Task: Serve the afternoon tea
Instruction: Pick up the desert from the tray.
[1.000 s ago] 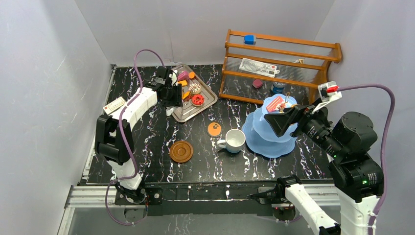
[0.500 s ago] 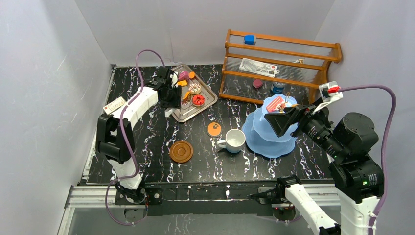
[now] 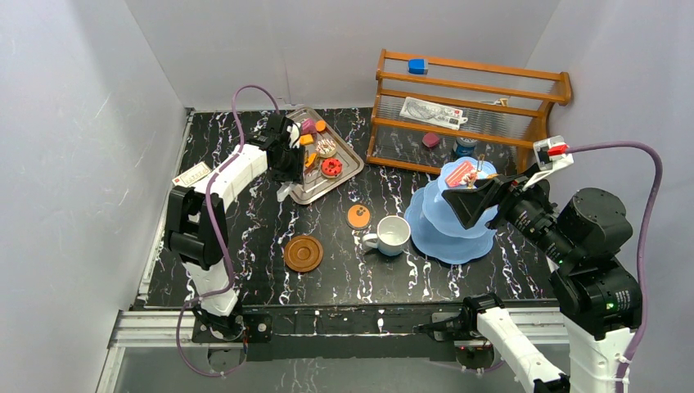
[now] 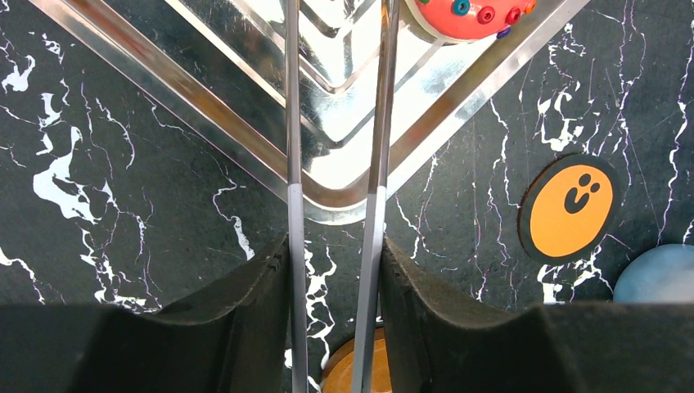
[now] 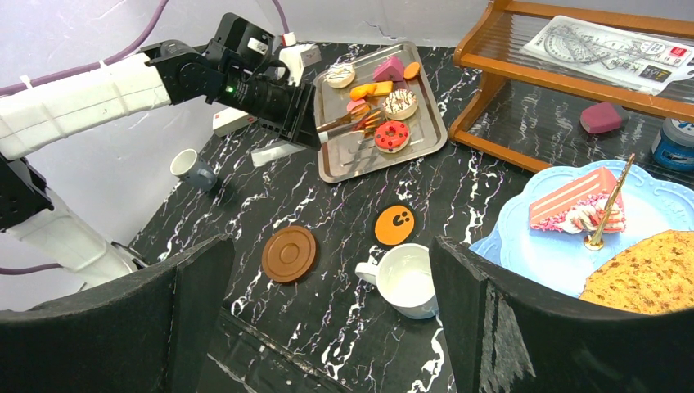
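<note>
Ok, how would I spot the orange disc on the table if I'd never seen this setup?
Find the light-blue three-tier stand on the right of the black marbled table; a white mug stands at its left foot. Just beyond the mug, toward the silver tray, lies the orange disc. It is flat and bright orange with black marks, unlike the larger, plain brown saucer nearby.

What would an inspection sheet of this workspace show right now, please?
Surface: black marble table.
Job's things: stand at right, cake on top tier; white mug beside it; saucer bare; pastries on tray; grey mug at left.
Clutter: tray, orange coaster, wooden rack.
Grippers: left gripper shut on tongs over tray; right gripper open near stand's top.
Cables: purple cables arch off both wrists.
Surroundings: grey walls on three sides.
</note>
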Controlling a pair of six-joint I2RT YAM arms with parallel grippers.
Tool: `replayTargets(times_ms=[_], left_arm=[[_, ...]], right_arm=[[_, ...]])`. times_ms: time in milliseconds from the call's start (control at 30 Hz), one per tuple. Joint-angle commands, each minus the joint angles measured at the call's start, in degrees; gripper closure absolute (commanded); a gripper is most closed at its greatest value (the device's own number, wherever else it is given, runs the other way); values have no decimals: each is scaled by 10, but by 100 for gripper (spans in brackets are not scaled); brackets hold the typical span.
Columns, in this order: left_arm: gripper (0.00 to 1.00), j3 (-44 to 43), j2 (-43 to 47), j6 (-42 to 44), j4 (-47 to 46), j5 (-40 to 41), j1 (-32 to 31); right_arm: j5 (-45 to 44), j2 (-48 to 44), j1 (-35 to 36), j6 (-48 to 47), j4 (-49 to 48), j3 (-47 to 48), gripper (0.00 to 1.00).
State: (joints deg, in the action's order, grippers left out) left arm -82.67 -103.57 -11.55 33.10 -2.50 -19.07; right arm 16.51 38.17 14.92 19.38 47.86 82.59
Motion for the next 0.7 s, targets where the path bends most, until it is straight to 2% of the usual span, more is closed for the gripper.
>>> replayTargets(times_ms=[0, 667], left_arm=[[69, -26, 33, 1, 10, -7, 2], [72, 2, 154, -17, 60, -21, 1]], right_arm=[[-1, -1, -1, 0, -38, -6, 1], [-8, -3, 0, 0, -28, -2, 1]])
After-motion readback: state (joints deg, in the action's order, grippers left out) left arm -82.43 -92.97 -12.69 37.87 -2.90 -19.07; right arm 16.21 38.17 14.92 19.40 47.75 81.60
